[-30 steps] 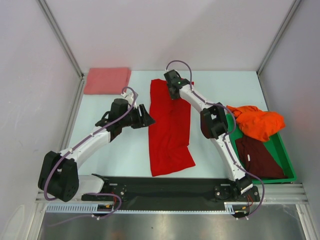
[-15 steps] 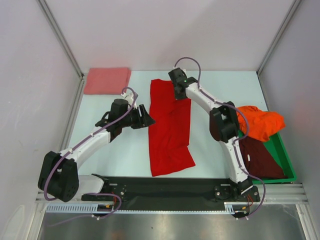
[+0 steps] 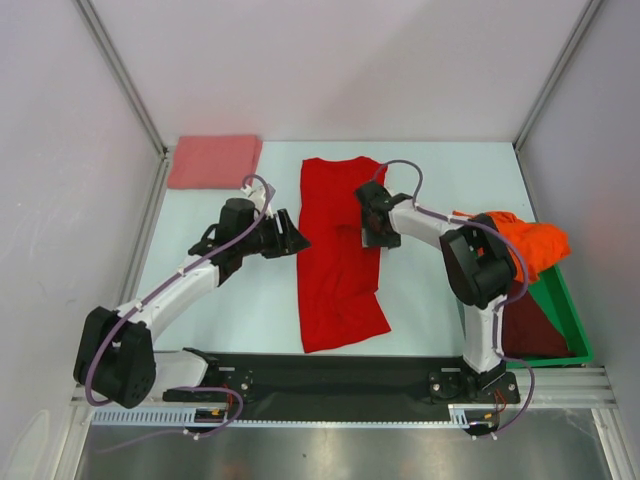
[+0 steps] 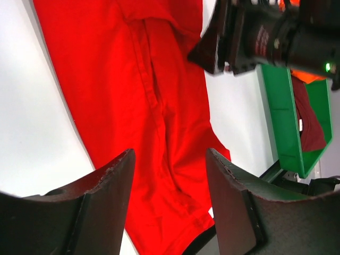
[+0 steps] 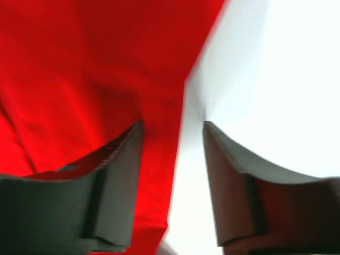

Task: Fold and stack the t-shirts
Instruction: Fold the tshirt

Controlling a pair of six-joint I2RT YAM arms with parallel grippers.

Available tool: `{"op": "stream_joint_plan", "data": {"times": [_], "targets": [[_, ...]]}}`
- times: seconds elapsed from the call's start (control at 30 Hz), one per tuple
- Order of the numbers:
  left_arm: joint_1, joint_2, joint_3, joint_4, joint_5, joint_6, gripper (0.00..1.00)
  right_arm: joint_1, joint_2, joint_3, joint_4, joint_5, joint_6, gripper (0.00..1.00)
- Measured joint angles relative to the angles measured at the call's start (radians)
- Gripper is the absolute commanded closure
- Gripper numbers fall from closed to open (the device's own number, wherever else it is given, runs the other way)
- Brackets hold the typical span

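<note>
Red t-shirt [image 3: 338,250] lies as a long, rumpled strip at frame centre. Left gripper [image 3: 297,241] jaws apart, empty, just beside its left edge; right gripper [image 3: 370,232] jaws apart, empty, over its right edge. Risk: a right-side pinch catches one layer only and skews the fold.

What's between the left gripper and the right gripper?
Only the red t-shirt: in the top view its cloth spans the stretch from the left gripper to the right gripper, with nothing else on it.

Table [image 3: 430,305] lies bare at the red t-shirt's [image 3: 335,280] four o'clock; right arm [image 3: 480,268] and green bin [image 3: 556,300] crowd three o'clock.
</note>
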Motion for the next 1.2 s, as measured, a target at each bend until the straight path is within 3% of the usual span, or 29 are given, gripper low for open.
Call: {"op": "stream_joint_plan", "data": {"times": [0.2, 0.37, 0.67, 0.9, 1.2], "targets": [[0.0, 0.038, 0.0, 0.006, 0.002, -0.002, 0.39, -0.016, -0.141, -0.08, 0.022, -0.024, -0.017, 0.39], [-0.007, 0.14, 0.037, 0.018, -0.002, -0.008, 0.41, -0.125, -0.167, -0.055, 0.096, -0.127, -0.025, 0.39], [-0.103, 0.35, 0.242, 0.032, -0.05, -0.012, 0.43, -0.26, 0.076, 0.239, 0.134, -0.286, -0.045, 0.43], [-0.129, 0.559, 0.432, 0.023, -0.101, -0.016, 0.45, -0.305, 0.252, 0.431, 0.166, -0.442, -0.062, 0.45], [-0.141, 0.687, 0.604, -0.021, -0.154, 0.031, 0.49, -0.316, 0.425, 0.66, 0.162, -0.545, -0.12, 0.49]]}}
